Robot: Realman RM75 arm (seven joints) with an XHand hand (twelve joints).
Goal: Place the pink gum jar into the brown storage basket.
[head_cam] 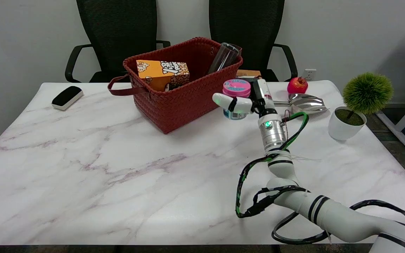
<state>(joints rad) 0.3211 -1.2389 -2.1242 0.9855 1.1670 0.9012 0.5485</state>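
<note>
Robot hand wraps the pink gum jar, low over the worktop just right of the brown storage basket. Grasp looks done; next it needs lifting over the rim and releasing inside.

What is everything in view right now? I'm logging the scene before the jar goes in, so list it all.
Storage basket: one, reddish-brown woven, table centre back.
Snack box: one, orange and white, inside the basket.
Clear tube-like container: one, dark-capped, leaning in the basket's far right corner.
Gum jar: one, pink lid, just right of the basket, in the hand's grasp.
Eraser-like block: one, black on white, table far left.
Apple-like fruit: one, red, back right.
Metal scoop: one, silver, right of the hand.
Potted plant: one, green ball in white pot, right edge.
Office chairs: two, black, behind the table.
Table: one, white marble.
Right hand: one, black-and-white, fingers around the jar.
</note>
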